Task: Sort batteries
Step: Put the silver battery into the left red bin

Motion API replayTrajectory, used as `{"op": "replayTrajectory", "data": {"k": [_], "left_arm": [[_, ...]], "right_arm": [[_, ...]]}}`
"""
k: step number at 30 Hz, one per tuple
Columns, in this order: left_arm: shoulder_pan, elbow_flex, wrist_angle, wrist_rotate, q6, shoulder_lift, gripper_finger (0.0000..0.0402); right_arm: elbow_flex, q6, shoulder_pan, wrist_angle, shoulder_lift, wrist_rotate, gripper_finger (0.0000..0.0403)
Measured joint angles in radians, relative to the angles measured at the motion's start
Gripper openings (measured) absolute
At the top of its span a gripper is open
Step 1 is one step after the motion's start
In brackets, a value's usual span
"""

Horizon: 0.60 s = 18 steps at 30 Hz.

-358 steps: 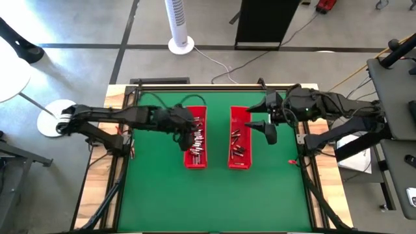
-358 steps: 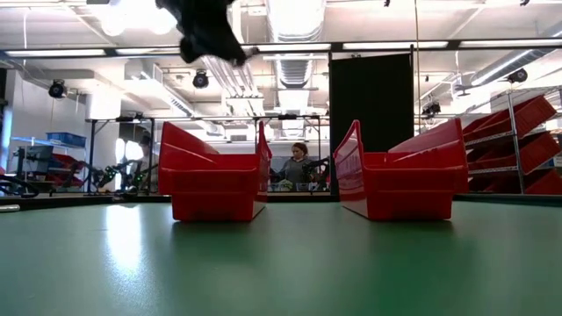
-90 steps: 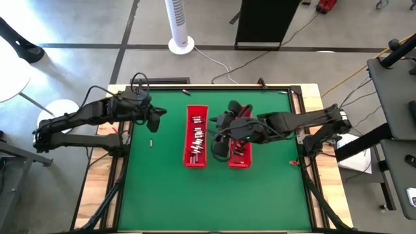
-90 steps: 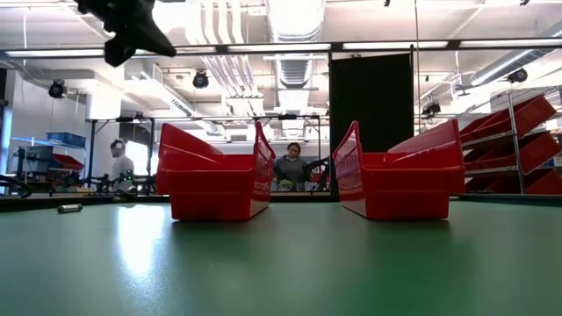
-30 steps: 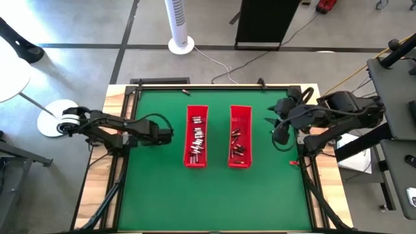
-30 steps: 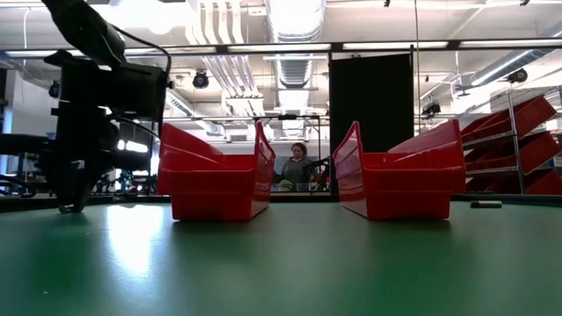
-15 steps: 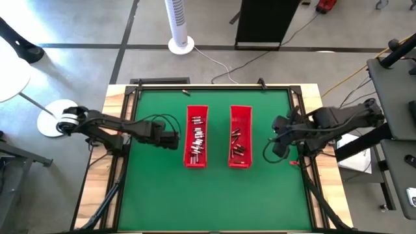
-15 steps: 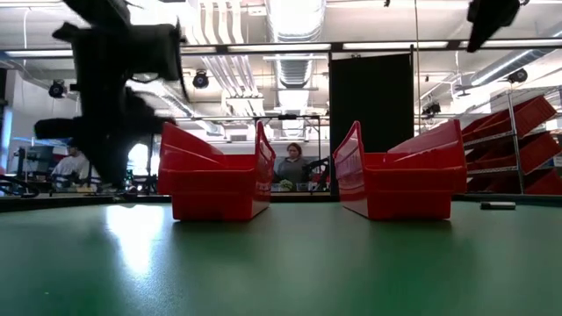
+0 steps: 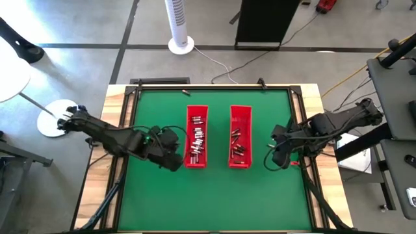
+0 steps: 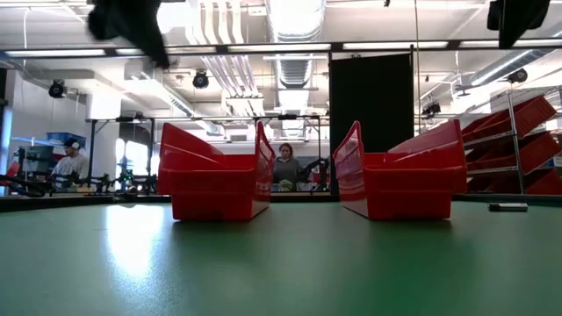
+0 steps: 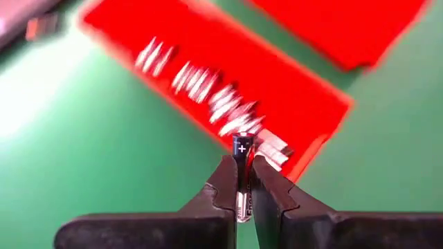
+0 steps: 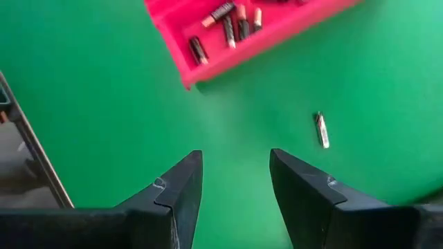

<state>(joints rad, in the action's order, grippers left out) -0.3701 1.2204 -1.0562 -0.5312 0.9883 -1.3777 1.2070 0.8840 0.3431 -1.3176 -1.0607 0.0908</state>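
Two red trays on the green counter (image 9: 214, 195), batteries in both

Left tray (image 9: 197, 136) holds silvery batteries (image 9: 197, 138), right tray (image 9: 240, 136) darker ones (image 9: 236, 144) — too many to count; one loose battery (image 12: 321, 130) lies on the counter beside the right tray; left gripper (image 11: 241, 181) is clamped on one battery (image 11: 241, 162) marked "+", near the left tray; right gripper (image 12: 235, 173) gapes empty above the counter.

The bench (image 9: 214, 195) has a green top inside a dark frame with wooden edges. Two long red trays lie side by side on it: the left tray (image 9: 196, 136), just beside the left hand (image 9: 174, 158), and the right tray (image 9: 240, 136), nearer the right hand (image 9: 279, 156). A single loose battery (image 12: 321, 129) lies on the green surface ahead of the right hand, apart from the right tray.
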Motion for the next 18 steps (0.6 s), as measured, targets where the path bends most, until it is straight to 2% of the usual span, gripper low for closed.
{"op": "replayTrajectory", "data": {"k": [4, 9, 13, 18], "left_arm": [[0.05, 0.132, 0.0, -0.01, -0.207, -0.037, 0.0], [0.166, 0.222, 0.016, 0.001, -0.464, -0.147, 0.0], [0.224, 0.261, 0.036, 0.06, -0.643, -0.234, 0.0], [0.287, 0.258, 0.083, 0.213, -0.795, -0.297, 0.0]], "right_arm": [[-0.029, -0.039, 0.017, 0.024, -0.002, 0.018, 0.0166], [-0.15, -0.018, 0.038, 0.04, 0.008, 0.079, 0.0185], [-0.241, 0.016, 0.087, 0.102, 0.036, 0.12, 0.0188], [-0.273, 0.036, 0.143, 0.16, 0.036, 0.12, 0.0179]]}}
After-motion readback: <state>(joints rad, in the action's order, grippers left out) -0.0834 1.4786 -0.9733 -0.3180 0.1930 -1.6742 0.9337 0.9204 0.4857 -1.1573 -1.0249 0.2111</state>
